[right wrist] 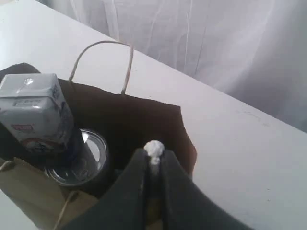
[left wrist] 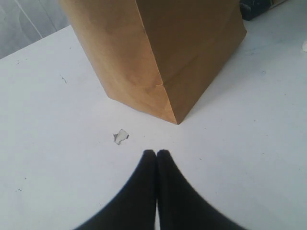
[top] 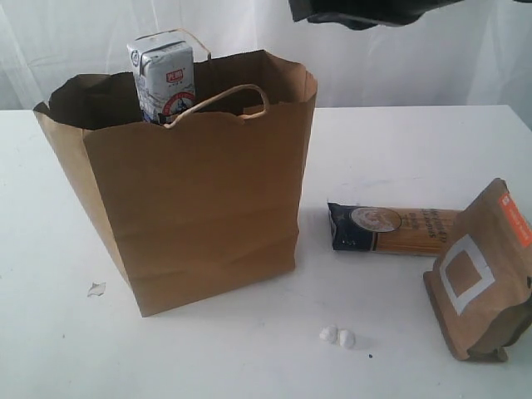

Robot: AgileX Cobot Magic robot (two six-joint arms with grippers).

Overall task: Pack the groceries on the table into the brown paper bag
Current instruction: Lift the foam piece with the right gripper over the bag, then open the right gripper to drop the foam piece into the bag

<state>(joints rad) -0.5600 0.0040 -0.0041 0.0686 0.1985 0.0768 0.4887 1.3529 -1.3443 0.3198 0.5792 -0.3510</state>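
Inside the brown paper bag [top: 199, 199], little to see from the exterior view: only the upper part of a small white-blue carton [top: 164, 79] above the rim, the rest hidden behind the front wall. From the right wrist view, beside that carton and deeper in the bag, the shiny top of a can [right wrist: 79, 160], its body lost in the dark interior. Over the bag's open mouth, the right gripper [right wrist: 153, 155], jaws pressed together, a small white lump [right wrist: 154, 148] at the very tips, perhaps nipped between them. In the exterior view, only a dark piece of arm [top: 374, 10], cut off by the upper edge, above and right of the bag.

Well above the table near the bag's bottom corner, the left gripper [left wrist: 156, 154], jaws closed flat against each other with nothing between, near a torn paper scrap [left wrist: 121, 136] but apart from it.

Right of the bag, lying flat, a dark-blue spaghetti packet [top: 391, 230]. Farther right again, a brown pouch [top: 482, 274] with an orange label, standing a little tilted, its far side clipped by the frame edge. In front of the bag's right corner, two small white crumbs [top: 337, 337].

Underneath everything, a plain white table [top: 416, 141], lightly scuffed. Behind the bag, a pale curtain [top: 432, 58].
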